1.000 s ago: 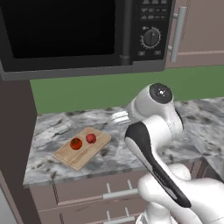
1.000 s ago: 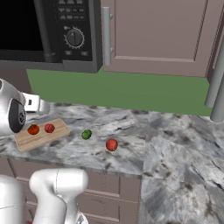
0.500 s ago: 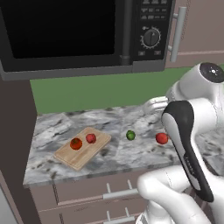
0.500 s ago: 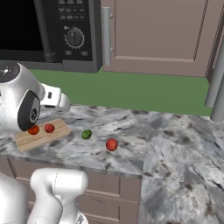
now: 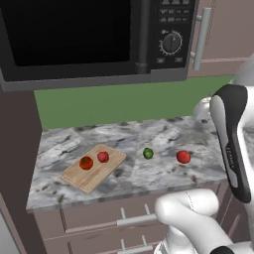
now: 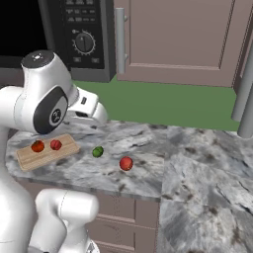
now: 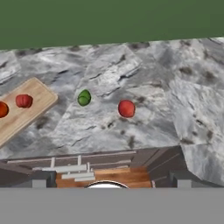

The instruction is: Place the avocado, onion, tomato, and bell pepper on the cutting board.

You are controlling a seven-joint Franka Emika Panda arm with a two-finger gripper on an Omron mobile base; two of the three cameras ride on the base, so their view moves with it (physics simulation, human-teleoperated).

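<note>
A black microwave (image 5: 94,39) fills the upper left of the left base view, its dial (image 5: 171,43) at upper right. Below runs a green wall strip (image 5: 124,101), then the grey marbled counter (image 5: 163,171). Brown drawers (image 5: 114,218) with pale handles sit along the bottom. A cupboard door (image 6: 178,39) occupies the right base view's top.

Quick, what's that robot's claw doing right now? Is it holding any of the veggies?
Gripper: open and holding nothing. The avocado and a red vegetable lie on the counter; two more sit on the cutting board.
</note>
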